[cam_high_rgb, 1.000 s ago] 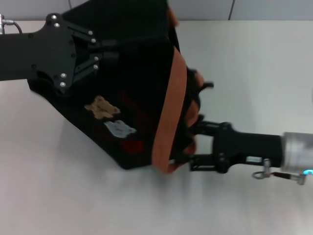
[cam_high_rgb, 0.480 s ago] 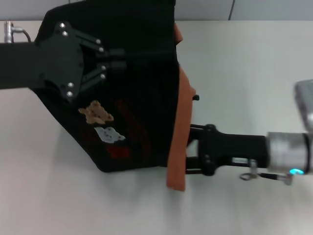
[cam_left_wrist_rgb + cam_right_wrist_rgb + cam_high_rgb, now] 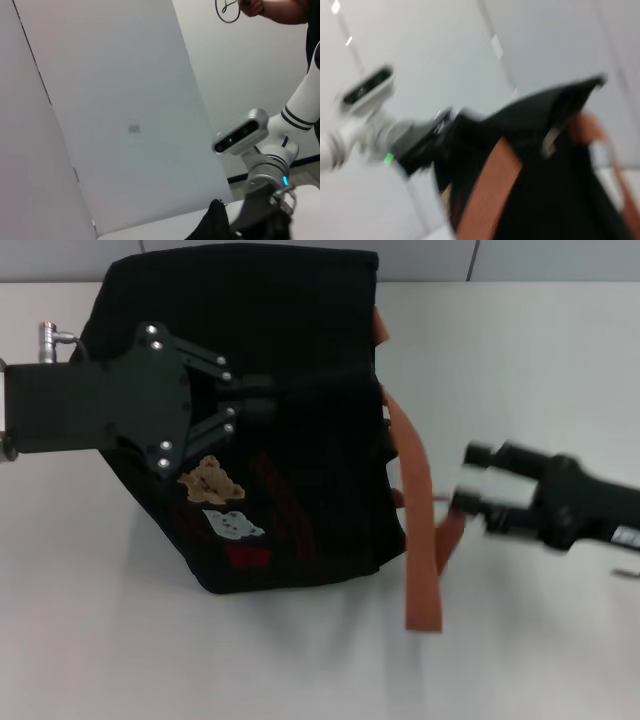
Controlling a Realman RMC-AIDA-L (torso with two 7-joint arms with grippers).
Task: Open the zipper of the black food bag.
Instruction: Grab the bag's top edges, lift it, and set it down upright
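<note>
The black food bag [image 3: 300, 480] stands upright on the white table [image 3: 520, 350] with its bear patches [image 3: 215, 495] and red lettering facing me. Its orange-brown strap [image 3: 420, 540] trails off the right side. My left gripper [image 3: 252, 398] reaches in from the left, fingers nearly together on the dark fabric where a faint zipper [image 3: 320, 375] line runs toward the bag's right edge. No pull tab can be made out. My right gripper [image 3: 478, 490] hovers to the right of the bag beside the strap, blurred, jaws apart and holding nothing. The right wrist view shows the bag [image 3: 555, 190] and strap [image 3: 485, 195] close up.
Bare white tabletop lies to the right of and in front of the bag. A grey panelled wall [image 3: 560, 258] runs behind the table. The left wrist view shows the wall, my right arm [image 3: 260, 165] and a person's hand [image 3: 280, 7] high up.
The right gripper has pulled back to the right, away from the bag's side, leaving the strap hanging loose. The left gripper and the bag have shifted right and down, the bag turning squarer.
</note>
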